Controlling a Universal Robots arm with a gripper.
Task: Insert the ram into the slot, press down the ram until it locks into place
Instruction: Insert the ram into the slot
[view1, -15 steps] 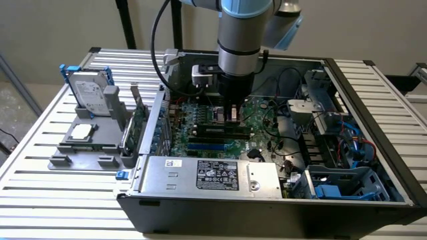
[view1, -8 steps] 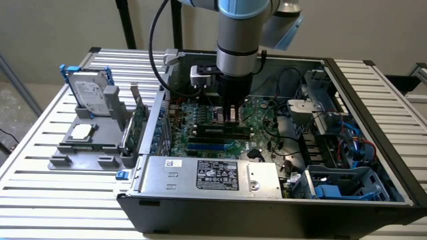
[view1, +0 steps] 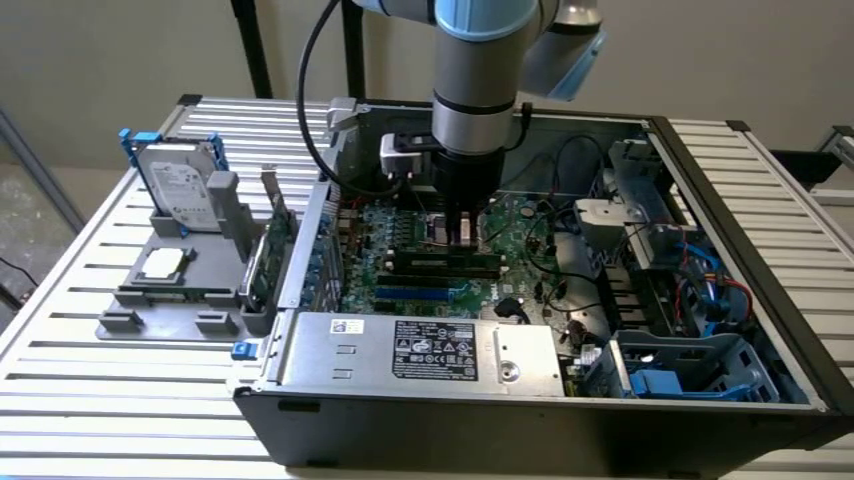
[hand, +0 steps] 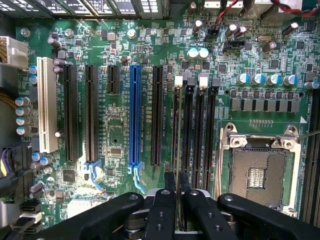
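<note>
The ram (view1: 434, 262) stands on edge in a black memory slot (view1: 443, 272) near the middle of the motherboard, lying along the slot. In the wrist view the ram (hand: 176, 130) shows as a thin line, seen edge-on, in the outermost slot of the bank, whose white end clip (hand: 178, 81) is visible. My gripper (view1: 462, 238) hangs straight down over the stick. Its black fingers (hand: 165, 200) sit close on both sides of the thin edge, so the gripper (hand: 176, 181) is shut on the ram. Three alike black slots (hand: 200, 130) run parallel beside it.
A bright blue slot (hand: 134, 115) and a silver processor socket (hand: 257, 172) flank the memory bank. The open case (view1: 747, 190) walls in the board, with a power supply (view1: 420, 350) in front. Left of it stand a hard drive (view1: 180, 185) and an expansion card (view1: 274, 250).
</note>
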